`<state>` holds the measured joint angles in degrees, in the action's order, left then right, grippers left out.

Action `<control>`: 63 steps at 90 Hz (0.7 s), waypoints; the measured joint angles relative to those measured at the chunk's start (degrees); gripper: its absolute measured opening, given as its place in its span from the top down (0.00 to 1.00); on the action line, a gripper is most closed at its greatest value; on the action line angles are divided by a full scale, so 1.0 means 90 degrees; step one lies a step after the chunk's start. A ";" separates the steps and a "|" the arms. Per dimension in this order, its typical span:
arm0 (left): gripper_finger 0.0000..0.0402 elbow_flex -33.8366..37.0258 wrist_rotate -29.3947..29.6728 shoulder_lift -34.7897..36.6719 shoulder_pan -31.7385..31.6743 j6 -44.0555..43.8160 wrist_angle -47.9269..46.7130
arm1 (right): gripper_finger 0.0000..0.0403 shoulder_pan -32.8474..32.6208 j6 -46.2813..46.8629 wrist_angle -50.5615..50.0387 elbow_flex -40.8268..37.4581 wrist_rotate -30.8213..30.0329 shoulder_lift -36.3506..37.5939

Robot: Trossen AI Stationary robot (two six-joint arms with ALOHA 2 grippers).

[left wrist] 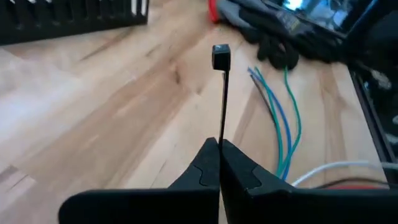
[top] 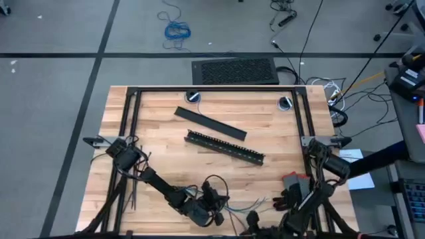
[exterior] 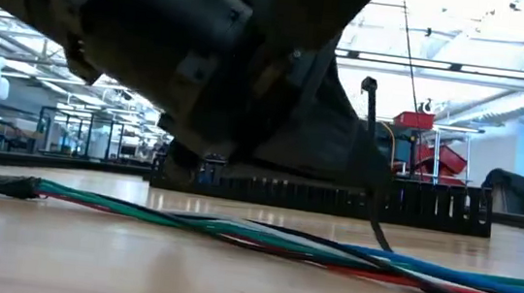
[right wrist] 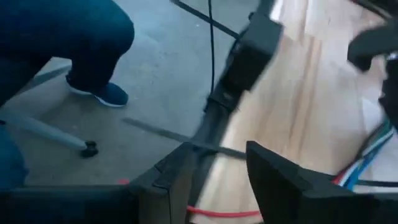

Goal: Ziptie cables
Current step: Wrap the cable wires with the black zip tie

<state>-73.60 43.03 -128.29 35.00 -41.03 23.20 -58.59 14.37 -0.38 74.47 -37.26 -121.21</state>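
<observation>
The cables (top: 247, 207), thin green, blue and pale wires, lie flat near the table's near edge; they also show in the low view as cables (exterior: 330, 243) and in the left wrist view as cables (left wrist: 281, 124). My left gripper (left wrist: 219, 148), just left of them, is shut on one black ziptie (left wrist: 222, 99). The ziptie's square head (exterior: 369, 85) stands up above the cables. My right gripper (right wrist: 217, 171) is open at the table's near edge, to the right of the cables, with nothing between its fingers. More zipties (top: 132, 194) lie by the left arm's base. My left gripper pinches the ziptie's thin strip (left wrist: 221, 138) between its two fingertips. The strip runs on past the fingers, along their length, to the head (left wrist: 221, 57) at its free end. In the low view the ziptie stands nearly upright, and its lower part (exterior: 378, 232) bends down to the cables.
A black slotted bar (top: 226, 147) and a flat black bar (top: 209, 123) lie across the middle of the table. A red and black object (top: 292, 183) sits by the right arm. Past the near edge, a person's leg and shoe (right wrist: 102, 92) stand on the floor.
</observation>
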 joint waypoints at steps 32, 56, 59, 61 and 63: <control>1.00 0.0000 -0.0108 0.0000 -0.0036 -0.0022 -0.0022 | 0.64 -0.0046 0.0401 0.0186 0.0159 0.0459 -0.0596; 1.00 0.0002 -0.0138 0.0000 -0.0036 -0.0025 -0.0022 | 0.64 0.0011 -0.0244 0.0820 0.0159 -0.0160 -0.0708; 1.00 0.0002 -0.0138 0.0000 -0.0036 -0.0025 -0.0022 | 0.64 0.0035 -0.0306 0.0897 0.0160 -0.0154 -0.0703; 1.00 0.0002 -0.0139 0.0000 -0.0036 -0.0026 -0.0022 | 0.64 0.0056 -0.0326 0.0924 0.0161 -0.0132 -0.0702; 1.00 0.0002 -0.0139 0.0000 -0.0036 -0.0027 -0.0022 | 0.64 0.0079 -0.0334 0.0930 0.0161 -0.0079 -0.0702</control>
<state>-73.58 41.78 -128.29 34.68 -41.28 23.00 -57.88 11.36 7.99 75.92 -37.97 -127.52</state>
